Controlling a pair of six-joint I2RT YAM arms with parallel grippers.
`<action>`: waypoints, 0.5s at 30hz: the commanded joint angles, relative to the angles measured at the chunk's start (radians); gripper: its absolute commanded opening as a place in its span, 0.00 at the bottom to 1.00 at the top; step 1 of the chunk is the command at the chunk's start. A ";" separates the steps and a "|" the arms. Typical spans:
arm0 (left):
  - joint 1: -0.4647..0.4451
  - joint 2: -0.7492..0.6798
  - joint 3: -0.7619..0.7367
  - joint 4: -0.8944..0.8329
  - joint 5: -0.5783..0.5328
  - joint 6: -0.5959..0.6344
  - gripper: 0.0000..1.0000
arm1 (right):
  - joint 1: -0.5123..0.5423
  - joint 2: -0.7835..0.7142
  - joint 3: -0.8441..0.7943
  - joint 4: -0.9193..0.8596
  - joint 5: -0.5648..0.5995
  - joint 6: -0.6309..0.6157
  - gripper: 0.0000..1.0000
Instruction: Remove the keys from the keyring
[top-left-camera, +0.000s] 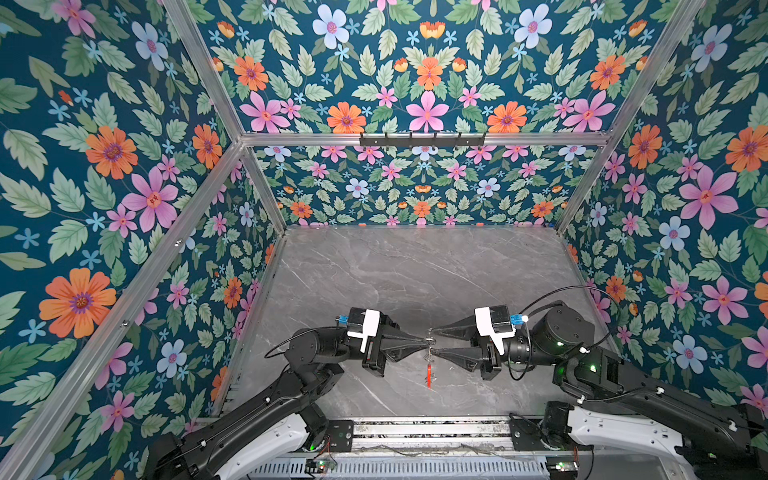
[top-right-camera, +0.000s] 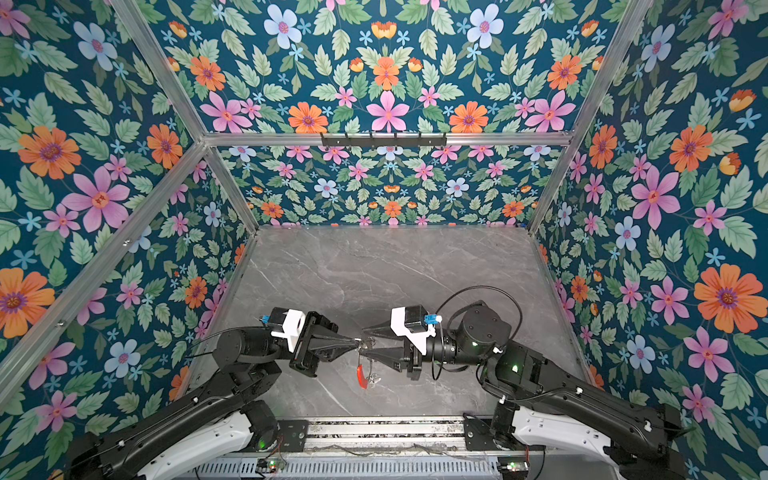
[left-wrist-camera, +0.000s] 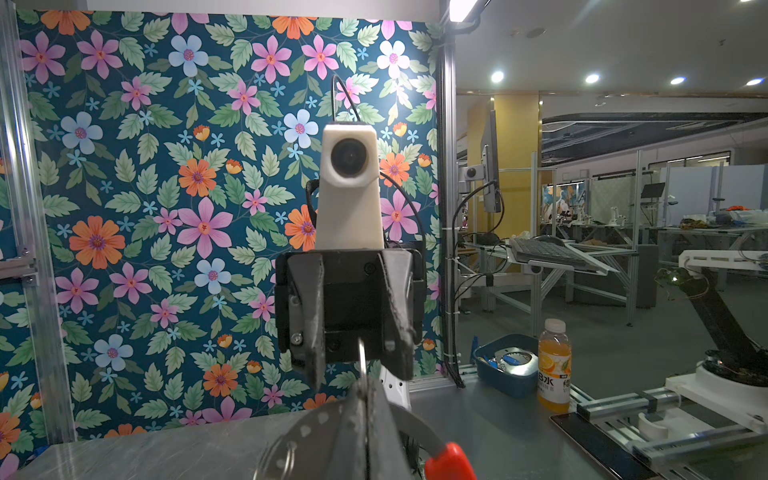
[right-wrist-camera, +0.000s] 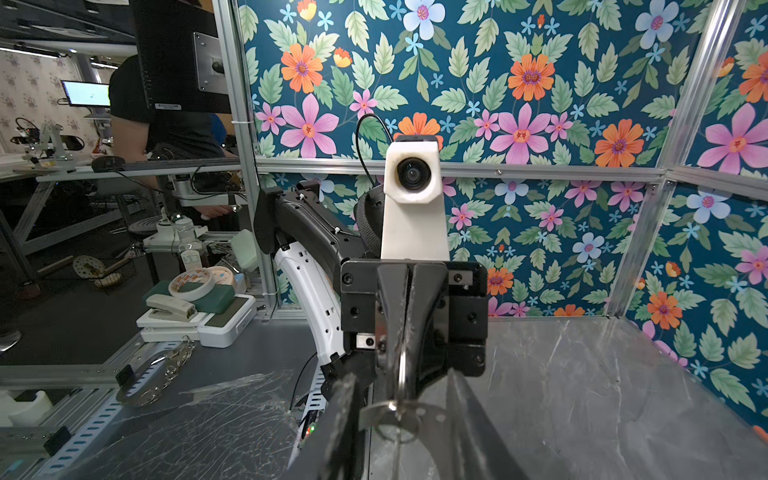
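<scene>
In both top views the keyring hangs above the marble table between my two grippers, red sleeve lowest. Small silvery keys dangle beside the sleeve. My left gripper is shut on the hoop's top. In the left wrist view its fingertips pinch the grey band, and the red sleeve shows below. My right gripper faces it. In the right wrist view, my right gripper stands open, its jaws apart on either side of a flat holed metal piece and a thin ring.
The grey marble table is boxed in by floral walls on three sides. A black hook rack sits on the back rail. Outside the cell stand an orange juice bottle and a blue tub.
</scene>
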 joint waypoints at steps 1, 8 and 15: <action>0.000 0.000 0.002 0.043 0.000 -0.006 0.00 | 0.000 0.004 0.010 0.015 -0.022 0.016 0.25; 0.000 -0.012 0.012 -0.020 -0.026 0.003 0.00 | -0.001 -0.004 0.042 -0.052 0.025 0.026 0.00; 0.000 -0.076 0.018 -0.168 -0.090 0.054 0.40 | 0.000 0.019 0.124 -0.211 0.061 0.033 0.00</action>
